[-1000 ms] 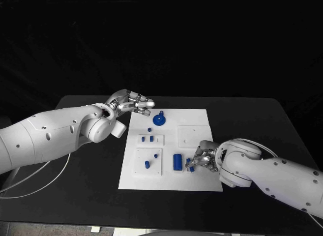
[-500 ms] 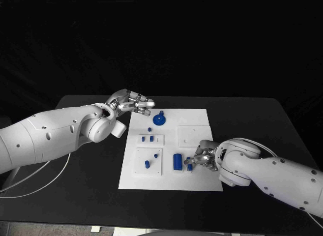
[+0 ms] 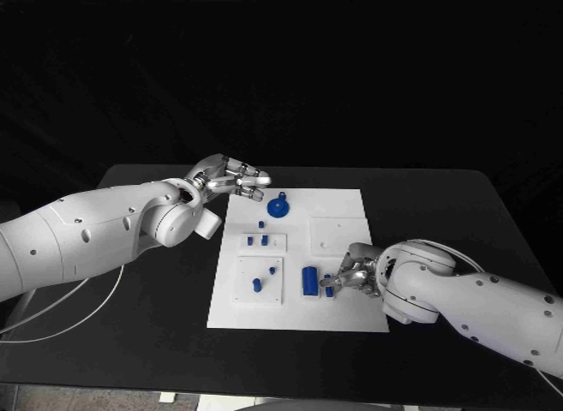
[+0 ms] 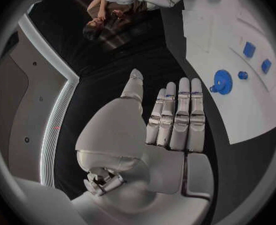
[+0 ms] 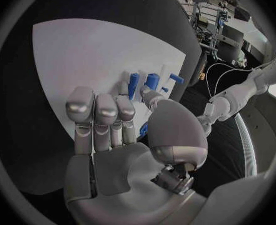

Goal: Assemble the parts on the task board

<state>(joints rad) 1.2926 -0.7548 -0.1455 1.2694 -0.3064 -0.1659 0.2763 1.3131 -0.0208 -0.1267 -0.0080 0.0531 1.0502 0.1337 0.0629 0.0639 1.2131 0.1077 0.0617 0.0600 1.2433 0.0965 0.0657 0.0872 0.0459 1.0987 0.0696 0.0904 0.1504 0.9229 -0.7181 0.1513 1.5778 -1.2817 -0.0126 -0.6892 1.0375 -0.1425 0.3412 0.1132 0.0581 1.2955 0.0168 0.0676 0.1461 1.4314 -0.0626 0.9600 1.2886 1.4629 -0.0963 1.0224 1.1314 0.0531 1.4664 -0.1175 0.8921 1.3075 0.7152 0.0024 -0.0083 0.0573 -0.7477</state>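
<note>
— Since a second ago our right hand [image 3: 356, 276] has barely shifted; the small blue piece [image 3: 329, 291] at its fingertips has edged a little closer to the blue cylinder [image 3: 311, 281]. Everything else is as it was.

— Do we have hold of that piece?

— We judge not, it sits in its white holder with the thumb against it, but the right wrist view hides the contact behind the thumb, so we cannot tell for certain. The other fingers [image 5: 95, 116] are curled, side by side, pointing over the task board [image 3: 350, 205].

— Why hold the hand so low?

— Probably to keep it just beside the piece; the forearm lies low and the palm faces the board's near edge.

— And beyond our fingertips?

— Two white blocks: the nearer block [image 3: 259, 282] carries small blue pegs, the farther block [image 3: 264, 243] as many. Past them sits the round blue part [image 3: 278, 206].

— Our left hand [image 3: 233, 180]?

— It hovers near the far corner of the board, fingers extended together, thumb apart, holding nothing. The round part lies just beyond its fingertips, apart from them; we judge it is waiting clear of the right hand's work.
</note>
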